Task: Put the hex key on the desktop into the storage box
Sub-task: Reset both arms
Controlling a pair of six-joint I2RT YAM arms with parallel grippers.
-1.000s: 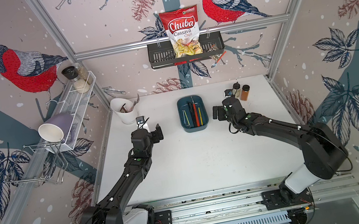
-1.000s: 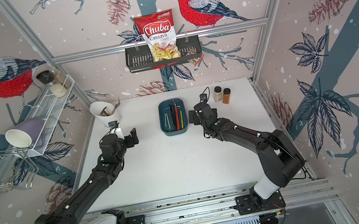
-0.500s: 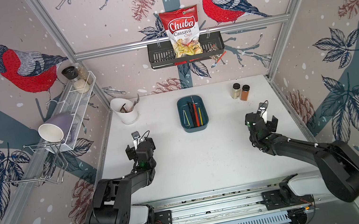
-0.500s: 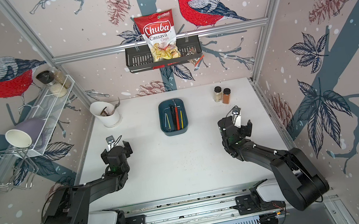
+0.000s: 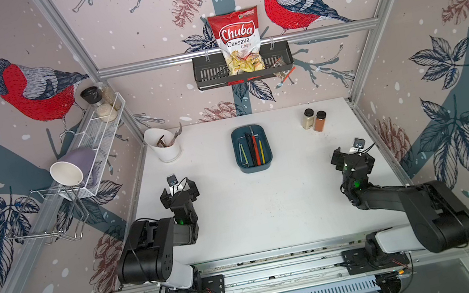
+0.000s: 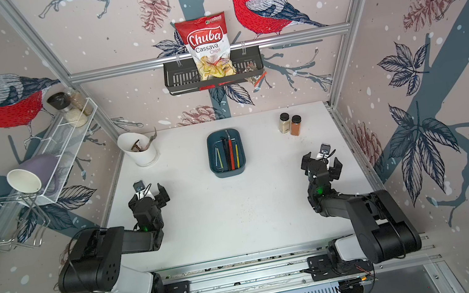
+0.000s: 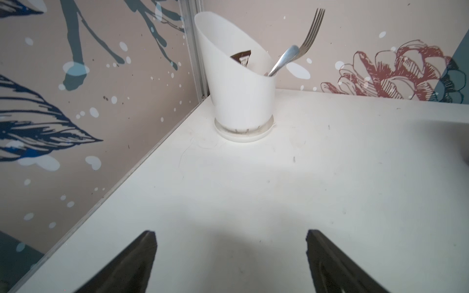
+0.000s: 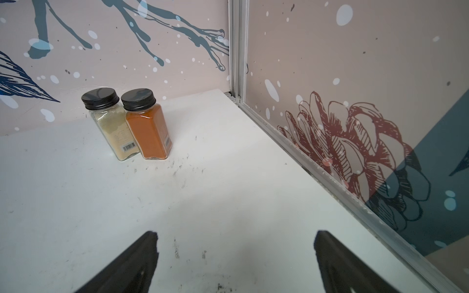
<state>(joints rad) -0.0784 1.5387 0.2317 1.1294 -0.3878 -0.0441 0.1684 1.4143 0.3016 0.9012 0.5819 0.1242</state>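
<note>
The dark teal storage box (image 5: 239,156) (image 6: 213,160) stands on the white desktop (image 5: 270,209) (image 6: 238,215), at mid-back. Several thin keys lie lengthwise inside it: a silvery bent one (image 5: 242,152), then black, red and yellow ones. No hex key shows on the bare desktop. My left gripper (image 5: 179,192) (image 6: 148,197) (image 7: 231,236) hovers low on the left side, open and empty. Over on the right side sits my right gripper (image 5: 351,159) (image 6: 321,164) (image 8: 236,236), open too, with only scuffed tabletop between its fingers. Both stand well clear of the box.
A white cutlery holder (image 5: 166,149) (image 7: 241,101) with a fork stands back left. Two spice jars (image 5: 314,119) (image 8: 132,126) stand back right. A black wall basket (image 5: 210,75) holds a chips bag. A wire shelf (image 5: 100,135) hangs left. Aluminium rails (image 8: 304,162) edge the table.
Both arms have drawn back from beside the storage box toward the front, folding to the left and right sides. Both grippers stayed open and empty.
</note>
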